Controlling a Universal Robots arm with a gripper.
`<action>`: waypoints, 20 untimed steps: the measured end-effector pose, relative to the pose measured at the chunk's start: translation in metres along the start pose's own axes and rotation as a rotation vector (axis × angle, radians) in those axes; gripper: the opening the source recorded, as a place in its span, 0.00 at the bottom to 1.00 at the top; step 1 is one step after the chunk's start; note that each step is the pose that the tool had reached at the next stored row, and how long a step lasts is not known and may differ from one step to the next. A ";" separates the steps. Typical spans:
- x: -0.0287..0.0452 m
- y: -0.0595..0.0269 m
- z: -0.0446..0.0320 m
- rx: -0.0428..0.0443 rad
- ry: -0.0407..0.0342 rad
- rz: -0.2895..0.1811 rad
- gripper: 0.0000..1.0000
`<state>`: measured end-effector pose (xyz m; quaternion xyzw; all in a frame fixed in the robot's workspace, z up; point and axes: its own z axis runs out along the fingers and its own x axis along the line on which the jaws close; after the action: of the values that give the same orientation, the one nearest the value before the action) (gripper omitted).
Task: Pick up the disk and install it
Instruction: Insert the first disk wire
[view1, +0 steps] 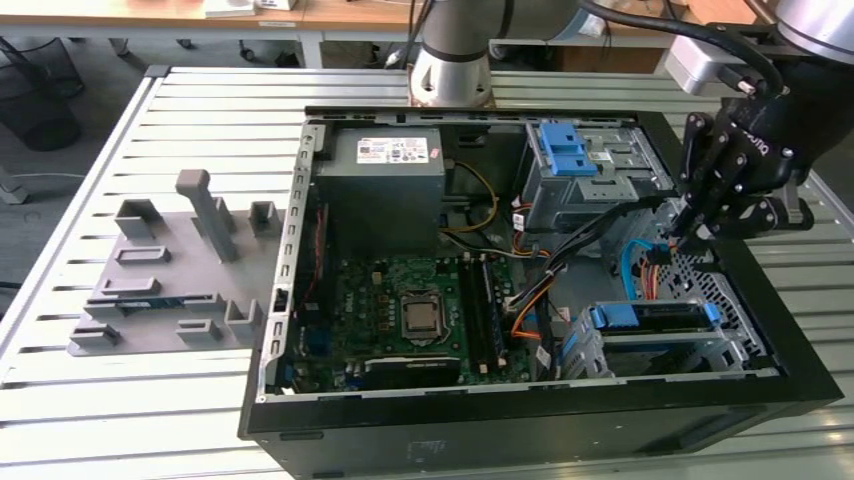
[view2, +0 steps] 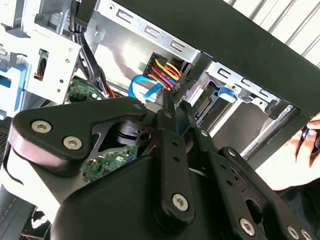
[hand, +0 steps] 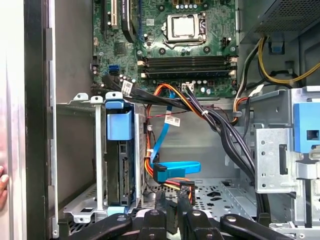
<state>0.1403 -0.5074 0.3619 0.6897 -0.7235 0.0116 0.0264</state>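
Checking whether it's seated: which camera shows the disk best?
First wrist view: the disk sits edge-on in its blue bracket inside the metal cage, close and unblocked. The exterior view shows its top from farther off. In the second wrist view, a blue tip beyond the gripper may be its bracket.

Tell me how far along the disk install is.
Looks done: the disk, in its blue bracket, sits in the drive bay. In hand: the gripper hangs beside that bay, near the blue cable. Left: whether the disk is latched or cabled cannot be told from here.
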 end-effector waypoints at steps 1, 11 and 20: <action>-0.0001 0.0000 0.0003 0.0000 0.0002 0.000 0.24; -0.0011 -0.0003 0.0056 0.0001 0.0011 0.000 0.24; -0.0013 -0.0004 0.0077 0.0002 0.0017 0.000 0.16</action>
<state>0.1405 -0.5066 0.3541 0.6896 -0.7235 0.0122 0.0269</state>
